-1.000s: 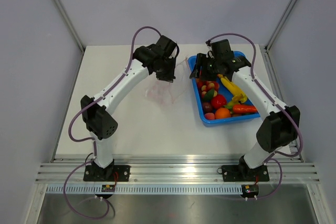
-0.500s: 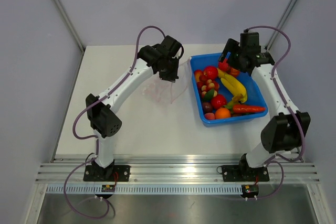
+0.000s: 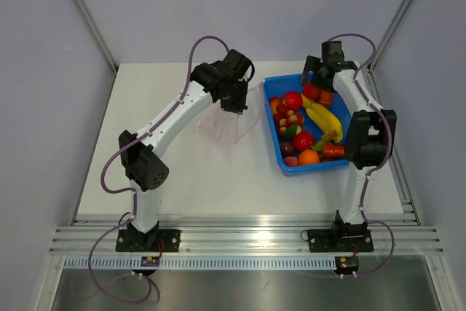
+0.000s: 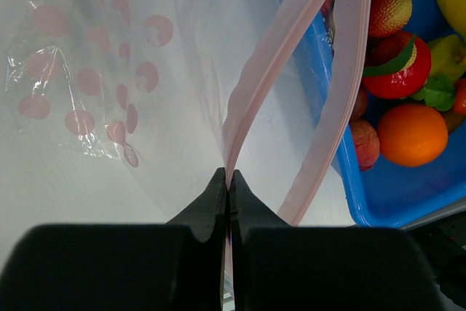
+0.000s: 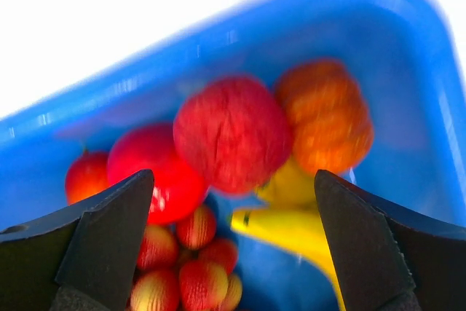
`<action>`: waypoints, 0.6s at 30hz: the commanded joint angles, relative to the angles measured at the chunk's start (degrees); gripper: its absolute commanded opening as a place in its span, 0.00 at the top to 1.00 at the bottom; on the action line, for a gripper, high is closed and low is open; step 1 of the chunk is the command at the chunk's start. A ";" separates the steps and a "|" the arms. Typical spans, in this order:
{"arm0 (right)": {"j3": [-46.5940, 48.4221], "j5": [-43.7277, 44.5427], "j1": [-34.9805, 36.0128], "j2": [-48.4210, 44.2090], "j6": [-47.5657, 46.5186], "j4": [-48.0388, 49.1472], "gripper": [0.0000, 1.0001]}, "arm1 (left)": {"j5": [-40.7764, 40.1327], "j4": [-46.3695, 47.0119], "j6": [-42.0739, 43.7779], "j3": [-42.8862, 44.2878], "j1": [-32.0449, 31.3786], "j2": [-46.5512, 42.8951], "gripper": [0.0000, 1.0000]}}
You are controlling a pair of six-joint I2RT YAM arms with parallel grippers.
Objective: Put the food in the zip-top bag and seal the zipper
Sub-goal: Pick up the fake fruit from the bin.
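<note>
Only at wrist view, left hand pinching zipper

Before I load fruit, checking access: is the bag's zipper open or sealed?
Open: the zipper splits into two separated pink strips above the left tool.
</note>
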 commanded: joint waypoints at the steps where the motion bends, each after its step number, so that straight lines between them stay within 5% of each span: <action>1: 6.00 0.28 -0.67 3.09 -3.83 2.21 0.01 | -0.05 0.07 0.19 1.77 -0.02 -0.01 1.00; 18: 4.51 -4.91 -0.67 4.68 -4.09 2.47 0.06 | 0.65 0.06 -0.07 1.77 -0.02 0.96 1.00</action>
